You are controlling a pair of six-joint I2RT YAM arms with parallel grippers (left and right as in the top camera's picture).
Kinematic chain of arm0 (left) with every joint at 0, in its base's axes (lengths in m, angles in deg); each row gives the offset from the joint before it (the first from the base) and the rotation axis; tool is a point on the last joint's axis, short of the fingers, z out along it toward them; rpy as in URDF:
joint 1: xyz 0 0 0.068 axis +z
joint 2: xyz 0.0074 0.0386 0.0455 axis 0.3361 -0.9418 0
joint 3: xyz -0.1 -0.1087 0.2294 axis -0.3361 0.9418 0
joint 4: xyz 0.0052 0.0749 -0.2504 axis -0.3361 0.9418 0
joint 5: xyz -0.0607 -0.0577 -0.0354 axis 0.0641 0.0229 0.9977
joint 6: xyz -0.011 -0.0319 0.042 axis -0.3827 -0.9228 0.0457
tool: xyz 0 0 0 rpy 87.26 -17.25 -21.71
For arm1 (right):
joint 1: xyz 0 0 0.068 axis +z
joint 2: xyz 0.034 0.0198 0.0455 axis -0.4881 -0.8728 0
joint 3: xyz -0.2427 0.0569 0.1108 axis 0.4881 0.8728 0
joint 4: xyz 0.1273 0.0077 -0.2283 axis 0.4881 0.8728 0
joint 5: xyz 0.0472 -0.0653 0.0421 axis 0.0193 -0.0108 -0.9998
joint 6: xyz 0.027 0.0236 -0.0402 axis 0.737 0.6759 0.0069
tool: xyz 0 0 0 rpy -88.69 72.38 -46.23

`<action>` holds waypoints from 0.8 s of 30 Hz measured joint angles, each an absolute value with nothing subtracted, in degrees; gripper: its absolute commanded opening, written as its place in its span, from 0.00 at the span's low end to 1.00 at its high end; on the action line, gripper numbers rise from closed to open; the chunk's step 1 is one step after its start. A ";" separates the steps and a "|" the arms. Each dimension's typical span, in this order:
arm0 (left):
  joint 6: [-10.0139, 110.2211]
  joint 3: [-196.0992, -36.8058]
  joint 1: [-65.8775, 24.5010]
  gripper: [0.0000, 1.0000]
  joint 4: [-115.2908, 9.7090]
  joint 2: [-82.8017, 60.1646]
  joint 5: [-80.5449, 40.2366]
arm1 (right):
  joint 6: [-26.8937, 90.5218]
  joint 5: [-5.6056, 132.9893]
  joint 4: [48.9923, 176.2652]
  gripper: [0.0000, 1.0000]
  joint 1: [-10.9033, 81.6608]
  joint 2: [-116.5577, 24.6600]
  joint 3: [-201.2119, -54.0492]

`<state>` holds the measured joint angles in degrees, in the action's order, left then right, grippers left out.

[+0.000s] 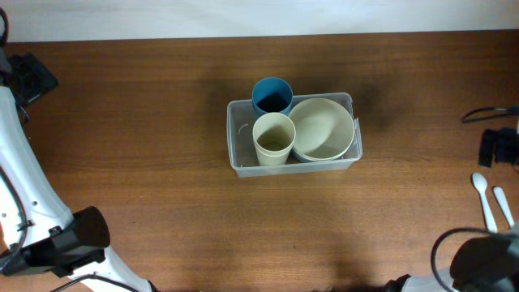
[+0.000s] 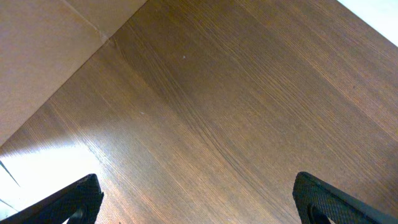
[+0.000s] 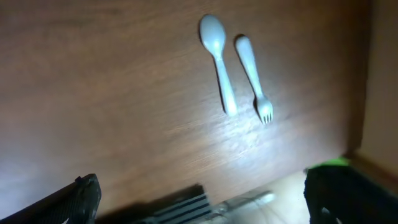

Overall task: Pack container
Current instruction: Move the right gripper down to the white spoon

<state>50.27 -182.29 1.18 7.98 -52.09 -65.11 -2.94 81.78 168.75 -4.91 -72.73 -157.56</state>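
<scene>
Left gripper: jaws wide, empty, over the brown wooden table.

Translucent clear plastic rectangular container: table centre. It holds a blue plastic cup at 11 o'clock, a cream plastic cup at 7 o'clock and a cream round bowl at 3 o'clock.

White plastic spoon and white plastic fork: outside the container, at its 4 o'clock, near the table's right edge.

Right gripper: jaws wide, empty, above them.

Probable step: cutlery pickup. This calls for a low, flat pinch. The nearby edge limits room, and the path to the container is open.
</scene>
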 measured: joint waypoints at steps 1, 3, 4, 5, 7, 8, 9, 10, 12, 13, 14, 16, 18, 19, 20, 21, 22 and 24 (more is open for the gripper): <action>50.27 -182.29 1.18 1.00 7.98 -52.09 -65.09 | -5.43 81.78 168.03 0.99 -4.94 -73.59 -156.80; 50.27 -182.29 1.18 1.00 7.98 -52.09 -65.11 | -9.76 81.78 167.00 0.99 -4.98 -75.44 -155.33; 50.27 -182.29 1.18 1.00 7.98 -52.09 -65.09 | -11.31 81.78 166.47 0.99 -5.11 -76.32 -154.70; 50.27 -182.29 1.18 1.00 7.98 -52.09 -65.11 | -12.49 81.76 165.80 0.99 -5.20 -77.04 -154.18; 50.27 -182.29 1.18 1.00 7.98 -52.09 -65.11 | -14.41 81.60 163.70 0.99 -5.64 -78.90 -153.08; 50.27 -182.29 1.18 1.00 7.98 -52.09 -65.11 | -15.27 81.52 162.69 0.99 -5.96 -79.77 -152.54; 50.27 -182.29 1.18 1.00 7.98 -52.09 -65.11 | -15.77 81.45 161.80 0.99 -6.40 -80.56 -152.03; 50.29 -182.29 1.18 1.00 7.98 -52.09 -65.09 | -16.25 81.32 161.01 0.99 -6.84 -81.26 -151.57; 50.27 -182.29 1.18 1.00 7.98 -52.09 -65.11 | -16.95 81.30 159.59 0.99 -8.00 -82.55 -150.74; 50.27 -182.29 1.18 1.00 7.98 -52.09 -65.09 | -17.06 81.08 158.60 0.99 -8.63 -82.96 -150.22; 50.29 -182.29 1.18 1.00 7.98 -52.09 -65.11 | -17.19 80.71 157.84 0.99 -9.33 -83.29 -149.63; 50.27 -182.29 1.18 1.00 7.98 -52.09 -65.09 | -17.41 79.96 156.48 0.99 -10.75 -83.58 -147.86; 50.27 -182.29 1.18 1.00 7.98 -52.09 -65.09 | -17.89 79.35 155.35 0.99 -12.39 -83.58 -145.52; 50.29 -182.29 1.18 1.00 7.98 -52.09 -65.11 | -18.06 79.13 154.58 0.99 -13.15 -83.58 -144.36; 50.27 -182.29 1.18 1.00 7.98 -52.09 -65.11 | -18.33 78.72 153.64 0.99 -13.83 -83.58 -143.14; 50.27 -182.29 1.18 1.00 7.98 -52.09 -65.11 | -18.54 78.26 152.83 0.99 -14.42 -83.64 -142.02; 50.27 -182.29 1.18 1.00 7.98 -52.09 -65.11 | -18.83 77.82 152.29 0.99 -14.86 -83.68 -141.17; 50.27 -182.29 1.18 1.00 7.98 -52.09 -65.11 | -19.46 77.01 150.65 0.99 -15.19 -83.73 -139.31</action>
<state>50.27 -182.29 1.18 7.98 -52.09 -65.11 -19.46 77.01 150.65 -15.19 -83.73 -139.31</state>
